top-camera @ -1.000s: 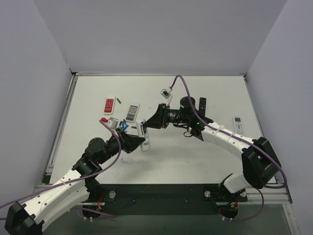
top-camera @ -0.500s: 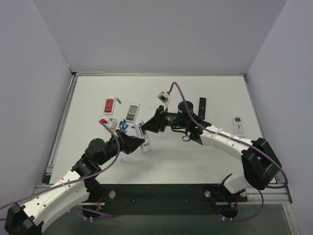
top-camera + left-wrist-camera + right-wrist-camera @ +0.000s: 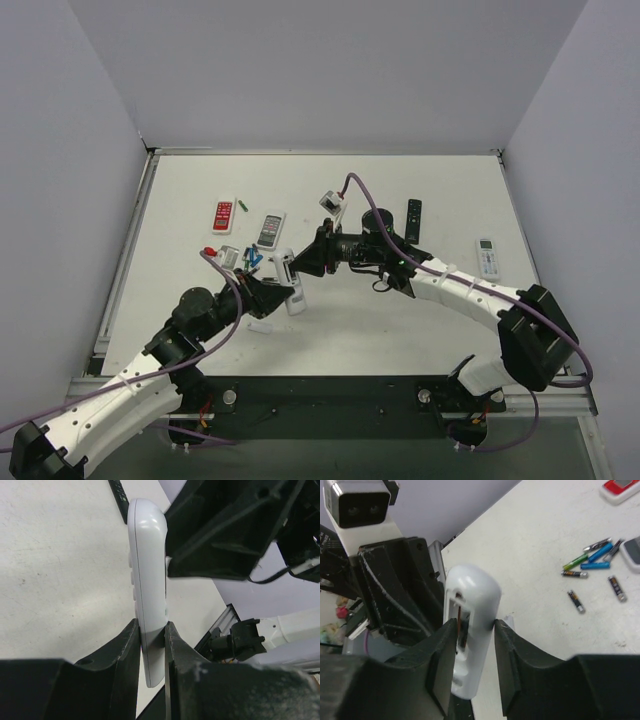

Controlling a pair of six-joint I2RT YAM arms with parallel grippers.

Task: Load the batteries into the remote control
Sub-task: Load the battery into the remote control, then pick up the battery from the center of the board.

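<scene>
The white remote control (image 3: 291, 282) is held off the table by my left gripper. My left gripper (image 3: 272, 293) is shut on its lower end; the left wrist view shows the remote (image 3: 147, 580) edge-on, pinched between my fingers (image 3: 127, 650). My right gripper (image 3: 306, 262) is at its upper end, fingers on the battery recess side only. In the right wrist view the remote (image 3: 475, 625) shows its open battery recess (image 3: 461, 622) facing the camera. Several batteries (image 3: 585, 567) lie loose on the table, green, blue and dark, also seen in the top view (image 3: 250, 258).
A red remote (image 3: 223, 215), a grey remote (image 3: 270, 229), a black remote (image 3: 413, 219) and a white remote with a display (image 3: 487, 256) lie on the table. One green battery (image 3: 243, 207) lies apart. A small white cover (image 3: 260, 326) lies near the left arm.
My right gripper has moved slightly left and down at the remote's upper end. The left gripper has kept its hold, shifting slightly.
</scene>
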